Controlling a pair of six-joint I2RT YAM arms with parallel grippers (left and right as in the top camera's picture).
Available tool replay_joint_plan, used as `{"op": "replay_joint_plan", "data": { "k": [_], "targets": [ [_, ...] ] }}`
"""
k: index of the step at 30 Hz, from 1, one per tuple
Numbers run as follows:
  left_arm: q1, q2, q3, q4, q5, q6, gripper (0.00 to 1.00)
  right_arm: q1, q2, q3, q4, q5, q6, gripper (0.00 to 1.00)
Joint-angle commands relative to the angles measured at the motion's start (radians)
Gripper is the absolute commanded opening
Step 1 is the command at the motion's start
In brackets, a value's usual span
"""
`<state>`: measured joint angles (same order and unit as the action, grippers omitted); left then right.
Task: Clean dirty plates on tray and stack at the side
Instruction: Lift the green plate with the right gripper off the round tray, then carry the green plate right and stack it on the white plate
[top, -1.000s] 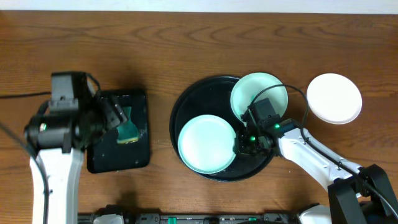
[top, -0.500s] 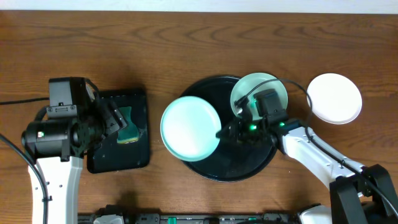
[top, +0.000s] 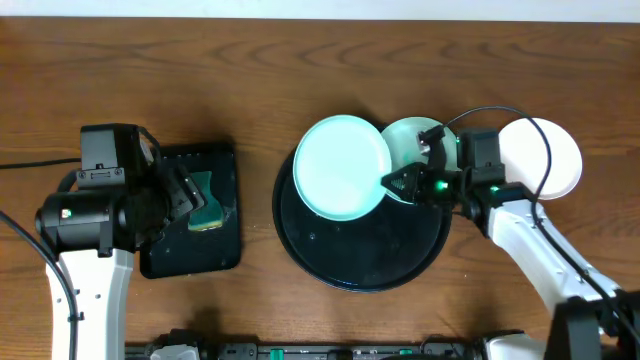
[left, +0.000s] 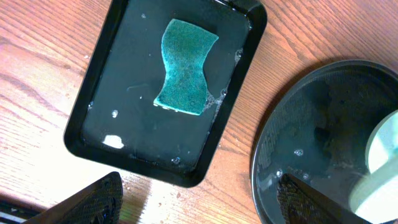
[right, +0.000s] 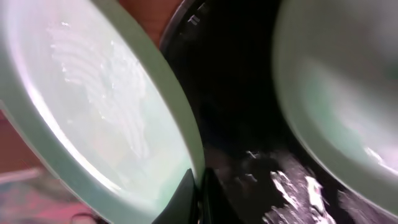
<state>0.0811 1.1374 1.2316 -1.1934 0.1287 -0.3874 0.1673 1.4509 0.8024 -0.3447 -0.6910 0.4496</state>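
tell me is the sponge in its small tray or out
In. The green sponge lies flat inside the rectangular black tray.

The round tray (top: 350, 255) lies bare across its lower half, open from the front. A raised plate (top: 340, 165), a second plate (top: 408, 148) just beside it and the right arm (top: 520, 228) reaching over the right rim block its upper part. Bare table (top: 258, 200) lies between it and the small tray (top: 200, 250).
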Motion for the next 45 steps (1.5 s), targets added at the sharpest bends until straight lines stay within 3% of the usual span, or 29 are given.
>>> {"op": "replay_joint_plan", "data": {
  "k": [1,8,15,28,39,45],
  "targets": [
    [-0.002,0.002,-0.003,-0.003,0.002,0.013,0.80,-0.002,-0.062,0.113,-0.157,0.247,-0.166,0.02],
    [-0.002,0.002,-0.003,0.002,0.001,0.013,0.80,0.055,-0.079,0.357,-0.534,0.609,-0.230,0.02],
    [-0.002,0.013,-0.004,0.001,0.001,0.013,0.80,0.194,-0.079,0.510,-0.708,0.928,-0.227,0.01],
    [-0.002,0.045,-0.006,0.001,0.002,0.013,0.80,0.522,-0.076,0.526,-0.769,1.396,-0.294,0.01],
    [-0.002,0.051,-0.006,0.001,0.001,0.013,0.80,0.810,-0.073,0.526,-0.769,1.868,-0.455,0.02],
    [-0.002,0.051,-0.012,0.002,0.001,0.013,0.80,0.911,-0.061,0.526,-0.666,2.187,-0.697,0.01]
  ]
}}
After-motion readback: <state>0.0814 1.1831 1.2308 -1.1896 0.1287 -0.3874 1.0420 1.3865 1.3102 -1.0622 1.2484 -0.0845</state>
